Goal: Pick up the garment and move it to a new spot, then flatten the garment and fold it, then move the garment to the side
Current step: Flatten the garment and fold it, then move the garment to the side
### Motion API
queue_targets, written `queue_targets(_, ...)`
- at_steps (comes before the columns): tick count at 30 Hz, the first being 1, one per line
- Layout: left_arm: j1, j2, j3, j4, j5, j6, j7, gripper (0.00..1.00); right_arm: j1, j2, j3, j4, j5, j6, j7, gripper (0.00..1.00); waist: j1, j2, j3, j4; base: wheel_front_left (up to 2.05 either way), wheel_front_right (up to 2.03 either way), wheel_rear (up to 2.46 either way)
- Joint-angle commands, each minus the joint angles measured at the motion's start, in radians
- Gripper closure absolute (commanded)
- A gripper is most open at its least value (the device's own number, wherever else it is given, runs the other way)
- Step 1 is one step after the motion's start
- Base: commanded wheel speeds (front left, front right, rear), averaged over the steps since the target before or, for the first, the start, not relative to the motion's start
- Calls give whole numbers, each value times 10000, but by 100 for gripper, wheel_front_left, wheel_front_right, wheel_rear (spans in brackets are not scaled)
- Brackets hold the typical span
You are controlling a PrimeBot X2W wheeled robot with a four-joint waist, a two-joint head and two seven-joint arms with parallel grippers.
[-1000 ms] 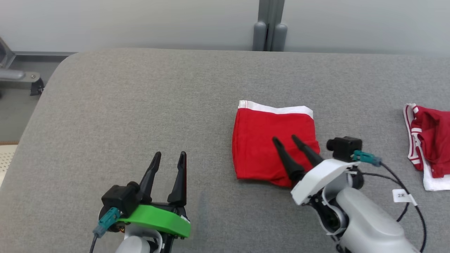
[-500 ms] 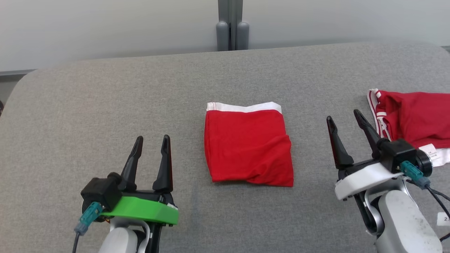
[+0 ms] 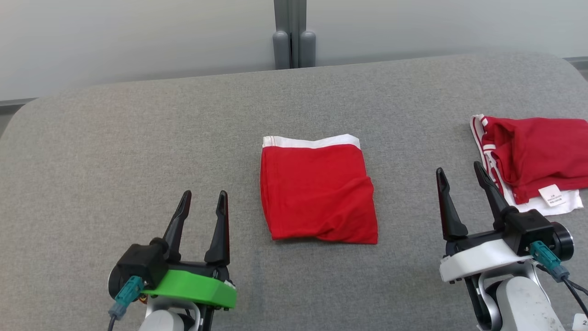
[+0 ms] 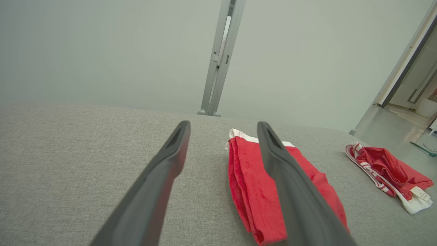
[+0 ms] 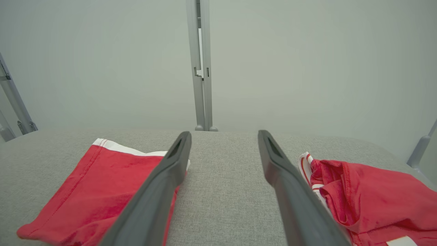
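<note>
The folded red garment (image 3: 317, 191) lies flat near the middle of the grey padded surface (image 3: 138, 138). Its white waistband (image 3: 310, 141) is along the far edge, and its near edge is lumpy where the layers bunch toward the right corner. Bare padding runs all round it: a wide stretch to its left out to the rounded corner of the surface, a band beyond it up to the back edge, and a narrower strip to its right. That strip ends at a second red garment (image 3: 537, 156), crumpled, with white striped trim and a small label (image 3: 552, 195) (print too small to read). The left gripper (image 3: 204, 194) sits to the near left of the folded garment. The right gripper (image 3: 459, 168) sits to its near right, between it and the crumpled one. Both have their fingers spread wide, with nothing between them and no cloth touched. The left wrist view shows the stacked layers along the folded garment's left edge, which the head view flattens out, and a doorway (image 4: 409, 85) far off to its right. A grey post (image 3: 294, 34) stands against the wall beyond it. The picture edge cuts off the crumpled garment's right side in the head view. How high the fingertips stand above the padding cannot be judged.
</note>
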Motion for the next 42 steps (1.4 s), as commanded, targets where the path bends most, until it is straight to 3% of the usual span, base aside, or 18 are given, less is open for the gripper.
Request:
queue_targets(1, 92, 26, -7, -16, -37, 79, 1, 0, 55, 12, -35, -35, -37, -5, -23, 0, 0, -1, -9, 34, 0, 0, 0)
queue_targets(11, -185, 26, -321, -2, -140, 27, 1, 0, -299, 53, -17, 416, -56, -5, -23, 0, 0, -1, 405, 507, 0, 0, 0)
queue_targets(17, -491, 26, -583, 4, -299, 42, 1, 0, -959, 50, 353, 1407, -134, -5, 551, 0, 0, -1, 958, 1133, 0, 0, 0)
queue_targets(28, -858, 26, -964, 137, -503, 98, 1, 0, -2257, 41, 150, 3621, 490, -5, 1911, 0, 0, -1, 1545, 2198, 0, 0, 0)
queue_targets(41, -902, 26, -1015, 155, -536, 128, 1, 0, -2965, 70, 478, 5424, 1068, -5, 2470, 0, 0, -1, 1516, 2295, 0, 0, 0)
queue_targets(42, -898, 26, -1017, 160, -522, 122, 1, 0, -3000, 80, 588, 5530, 1076, -4, 2448, 60, 0, -1, 1493, 2243, 0, 0, 0)
